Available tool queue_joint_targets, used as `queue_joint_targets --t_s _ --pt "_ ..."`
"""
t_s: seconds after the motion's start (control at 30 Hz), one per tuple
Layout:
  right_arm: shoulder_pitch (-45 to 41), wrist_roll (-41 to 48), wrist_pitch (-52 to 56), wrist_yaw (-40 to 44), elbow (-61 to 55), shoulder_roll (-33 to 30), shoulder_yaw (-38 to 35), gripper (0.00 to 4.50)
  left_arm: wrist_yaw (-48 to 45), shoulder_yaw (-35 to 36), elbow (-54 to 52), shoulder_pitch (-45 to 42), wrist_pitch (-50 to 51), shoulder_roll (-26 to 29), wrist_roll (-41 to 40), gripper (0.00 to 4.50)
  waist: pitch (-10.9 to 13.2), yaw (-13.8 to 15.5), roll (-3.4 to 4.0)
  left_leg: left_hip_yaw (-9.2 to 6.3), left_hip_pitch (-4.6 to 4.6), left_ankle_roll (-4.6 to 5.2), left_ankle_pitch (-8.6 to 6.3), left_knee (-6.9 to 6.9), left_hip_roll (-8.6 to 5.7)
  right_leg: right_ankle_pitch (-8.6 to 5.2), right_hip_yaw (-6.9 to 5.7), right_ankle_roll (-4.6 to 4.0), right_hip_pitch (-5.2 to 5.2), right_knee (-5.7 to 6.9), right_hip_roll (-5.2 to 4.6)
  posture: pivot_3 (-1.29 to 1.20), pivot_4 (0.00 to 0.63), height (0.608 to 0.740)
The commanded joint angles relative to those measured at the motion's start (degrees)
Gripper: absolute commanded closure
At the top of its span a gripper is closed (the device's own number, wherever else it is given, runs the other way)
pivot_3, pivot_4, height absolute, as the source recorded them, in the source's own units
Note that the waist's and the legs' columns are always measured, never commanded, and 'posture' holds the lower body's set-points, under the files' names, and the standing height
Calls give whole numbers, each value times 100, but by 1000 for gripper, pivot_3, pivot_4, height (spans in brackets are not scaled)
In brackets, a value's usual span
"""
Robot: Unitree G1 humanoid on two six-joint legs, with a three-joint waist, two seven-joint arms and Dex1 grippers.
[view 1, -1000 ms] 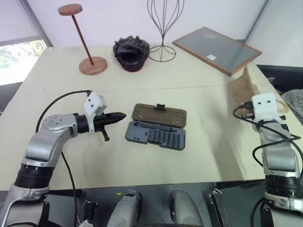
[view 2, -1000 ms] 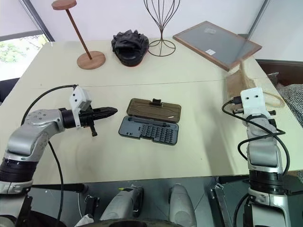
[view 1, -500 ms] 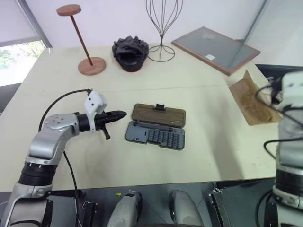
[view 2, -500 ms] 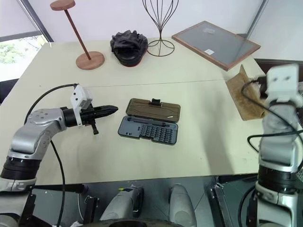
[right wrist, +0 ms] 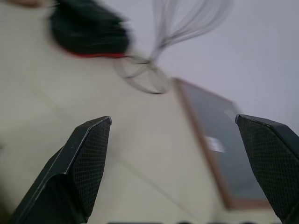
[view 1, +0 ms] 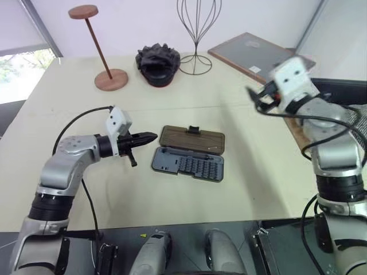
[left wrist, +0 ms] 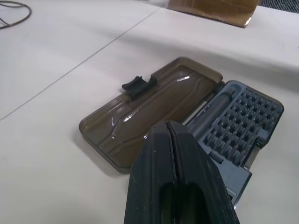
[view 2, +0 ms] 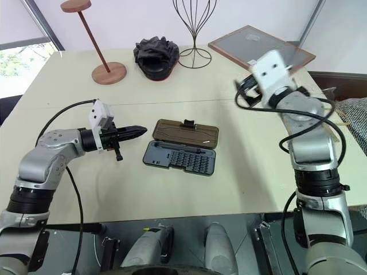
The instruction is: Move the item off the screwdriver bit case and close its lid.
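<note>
The screwdriver bit case (view 1: 189, 164) lies open at mid-table, rows of bits showing. Its smoky brown lid (view 1: 192, 137) lies flat behind the base with the latch tab up. Nothing lies on the case. My left gripper (view 1: 148, 137) is shut and empty, hovering just left of the lid and pointing at it; the left wrist view shows its tips (left wrist: 169, 125) over the lid (left wrist: 149, 109). The item, a brown paper bag (left wrist: 212, 5), lies near the table's right edge, mostly hidden behind my right arm. My right gripper (view 1: 253, 96) is raised above the table right of the case, open and empty.
Along the back stand a wooden hat stand (view 1: 106, 54), a lumpy black sculpted object (view 1: 159, 62), a wire stand (view 1: 196, 34) and a wood-framed grey panel (view 1: 243, 50). The table's front edge (view 1: 172, 220) runs well in front of the case.
My right gripper let go of the paper bag, which dropped flat by the right table edge. The arm then swung up and left toward the middle. The left gripper kept still.
</note>
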Motion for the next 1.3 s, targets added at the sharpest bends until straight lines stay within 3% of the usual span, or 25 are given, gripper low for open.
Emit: queue_joint_targets --t_s 0.03,0.37,0.5,0.67,0.7,0.9,1.3 --pt "-385 137 -115 405 34 40 167 64 -31 263 -340 -120 285 151 -304 4500 2 1 0 0 0 0 0 0 0 0 0 0 -1 0 0 0 150 740" --pt "-311 190 -289 772 -19 297 480 64 2 337 -479 -130 553 298 -500 4500 3 10 -1 -6 -3 -1 0 0 -1 2 0 2 -4 1 -1 0 150 740" --pt "-538 175 -300 983 109 432 690 0 -149 352 -492 -123 616 509 -529 2737 3 -18 -1 -6 -2 -1 0 1 -1 2 0 2 -4 2 0 0 150 740" --pt "-421 174 -450 1460 275 406 946 0 -396 134 -581 49 468 623 -482 165 3 -5 -1 -5 -2 -1 0 -2 0 2 0 1 -8 3 0 0 150 740" --pt "-428 209 -333 1488 339 431 942 0 -414 96 -591 66 431 618 -449 28 3 -1 -1 -5 -2 -1 0 -1 0 2 0 2 -7 2 0 0 150 740" --pt "-737 439 495 1920 917 429 983 0 -613 -274 -417 -93 133 485 -209 28 3 18 -1 -5 -3 -1 0 1 -2 3 1 1 -5 1 -1 0 150 740" --pt "-1398 -96 -19 1677 3270 782 1174 0 -670 -727 28 -60 -538 71 379 28 3 -10 -1 -1 -3 -2 1 -2 -1 5 1 -1 -10 3 -1 0 150 740"
